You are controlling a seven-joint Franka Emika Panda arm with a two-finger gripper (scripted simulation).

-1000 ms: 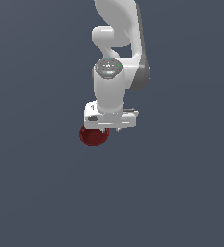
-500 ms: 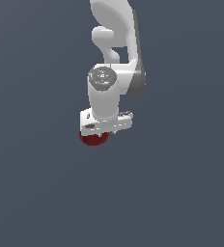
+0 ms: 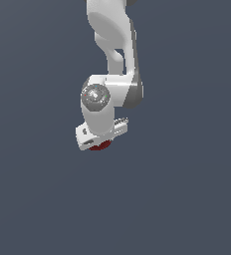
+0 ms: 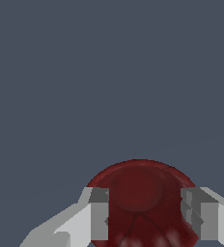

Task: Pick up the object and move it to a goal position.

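The tool (image 4: 145,217) is open above the object (image 4: 140,193), mostly hidden outside.

Glossy dark red object (image 4: 140,193); white tool (image 4: 145,219) with grey fingertips (image 4: 99,214); plain slate-grey background (image 3: 187,189)

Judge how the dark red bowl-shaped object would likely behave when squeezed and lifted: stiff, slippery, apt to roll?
The red object looks glossy, so it may be slippery against the fingers flanking it. Its clean, round outline suggests it is probably rigid, not floppy. Its curved sides give the tool little flat contact, so it could twist or slip out, and might rock if dropped.
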